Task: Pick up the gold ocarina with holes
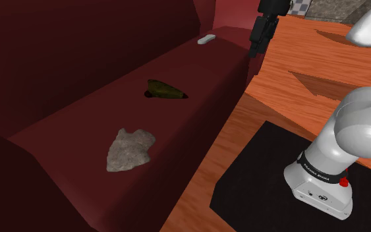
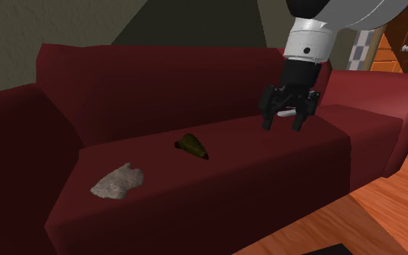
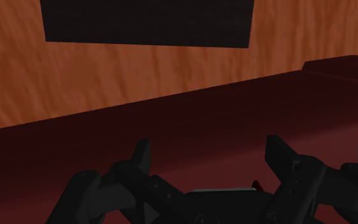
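Observation:
The ocarina (image 1: 164, 90) is a dull olive-gold wedge lying on the dark red sofa seat (image 1: 91, 125); in the second exterior view the ocarina (image 2: 193, 145) rests mid-seat. My black gripper (image 2: 283, 123) hangs open above the seat's far end, well off to the second exterior view's right of the ocarina. In the shoulder view the gripper (image 1: 256, 47) hovers over the sofa's far front edge. The wrist view shows both fingers (image 3: 141, 157) standing apart over red cushion, nothing between them.
A grey stone-like lump (image 1: 130, 149) lies on the seat nearer the camera than the ocarina. A small white object (image 1: 207, 39) rests at the seat's far end. Wooden floor (image 1: 269, 99) and the black stand top (image 1: 276, 178) lie beside the sofa.

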`<act>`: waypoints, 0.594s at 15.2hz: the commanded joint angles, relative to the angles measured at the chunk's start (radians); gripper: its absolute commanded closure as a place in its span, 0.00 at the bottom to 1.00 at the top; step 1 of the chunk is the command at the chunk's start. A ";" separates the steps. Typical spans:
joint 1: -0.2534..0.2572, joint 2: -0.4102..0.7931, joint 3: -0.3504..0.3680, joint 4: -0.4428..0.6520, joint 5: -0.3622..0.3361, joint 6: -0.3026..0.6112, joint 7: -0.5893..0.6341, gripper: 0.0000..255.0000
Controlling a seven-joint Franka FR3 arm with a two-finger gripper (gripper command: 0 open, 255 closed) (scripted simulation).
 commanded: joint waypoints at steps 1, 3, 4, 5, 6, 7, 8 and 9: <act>0.000 0.000 0.000 0.000 0.000 0.000 0.000 0.00; 0.014 0.064 0.029 0.020 0.009 0.043 0.017 0.00; 0.021 0.098 0.043 0.031 0.012 0.064 0.026 0.00; 0.027 0.131 0.057 0.044 0.015 0.083 0.035 0.00; 0.033 0.166 0.070 0.058 0.017 0.102 0.044 0.00; 0.038 0.200 0.084 0.074 0.018 0.120 0.054 0.00; 0.043 0.235 0.097 0.090 0.018 0.138 0.063 0.00; 0.048 0.271 0.110 0.108 0.017 0.154 0.073 0.00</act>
